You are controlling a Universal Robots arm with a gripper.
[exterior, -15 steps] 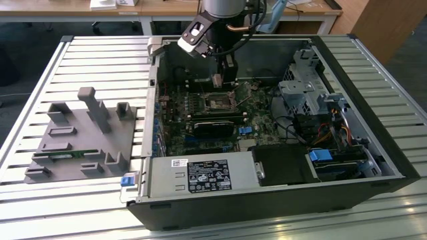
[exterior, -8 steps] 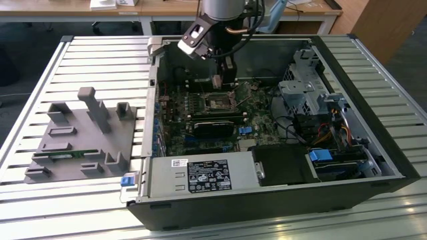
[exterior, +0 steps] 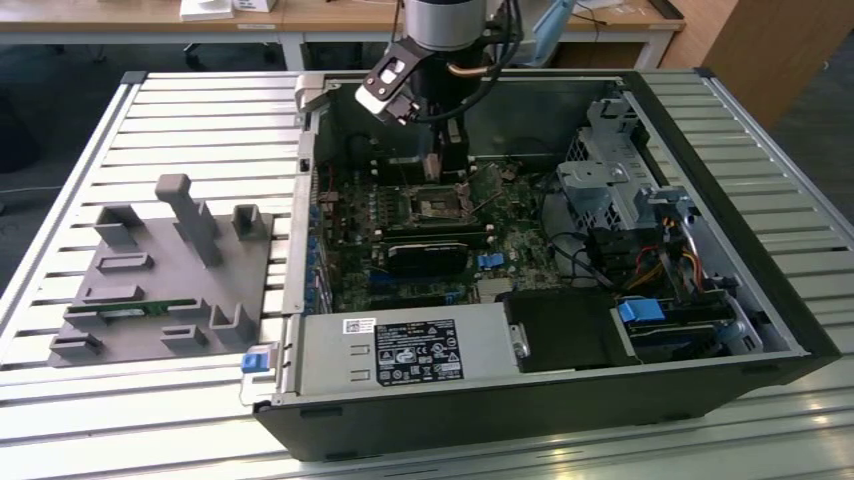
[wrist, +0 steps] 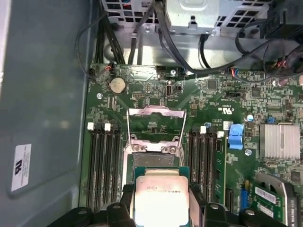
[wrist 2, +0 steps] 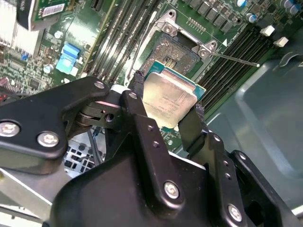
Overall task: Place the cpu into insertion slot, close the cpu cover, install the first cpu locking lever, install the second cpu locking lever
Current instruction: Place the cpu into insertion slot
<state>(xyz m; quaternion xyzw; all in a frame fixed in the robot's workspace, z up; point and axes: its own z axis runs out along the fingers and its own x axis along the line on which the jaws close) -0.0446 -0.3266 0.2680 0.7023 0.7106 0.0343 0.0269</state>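
I grip the flat silver-grey square cpu [wrist: 160,198] in my black gripper [wrist 2: 167,100] near the black-rimmed square insertion slot [wrist 2: 178,50], where any tilt risks misseating.

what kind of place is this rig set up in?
Probably a robotics lab bench: an open PC case on a slatted metal table, a grey parts fixture beside it, office desks behind. The claw holds the cpu.

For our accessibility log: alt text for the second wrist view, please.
The black hand grips the silver-topped cpu by two opposite edges, near the uncovered insertion slot on a green motherboard, flanked by memory slots.
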